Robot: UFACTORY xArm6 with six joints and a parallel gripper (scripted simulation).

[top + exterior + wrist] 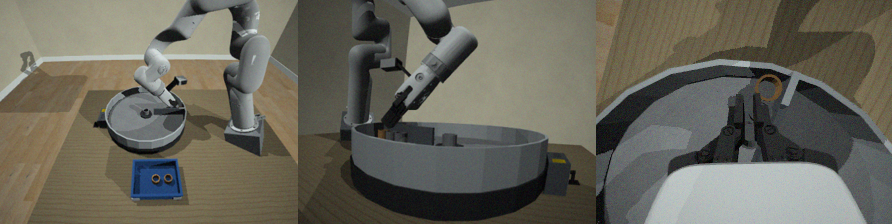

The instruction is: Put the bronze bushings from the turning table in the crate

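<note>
A bronze bushing [768, 87] lies on the grey turning table [145, 120] near its rim, beside a fixed bar [788, 90]. In the exterior view it [381, 133] stands next to two steel bushings [389, 135] [403, 136] behind the rim. My gripper [748, 104] hangs tilted just above the table, its fingertips just short of the bronze bushing and a little to its left. The fingers are partly open with only a thin gap and hold nothing. It also shows in the top view [175, 103] and the exterior view [388, 120]. The blue crate [156, 179] holds two bronze bushings [155, 178] [168, 178].
The table has a raised rim, a centre hub [146, 112] and a dark bar [168, 111] running from the hub to the rim. A small grey motor box [558, 174] sits against the table's side. The arm's base [244, 133] stands to the right.
</note>
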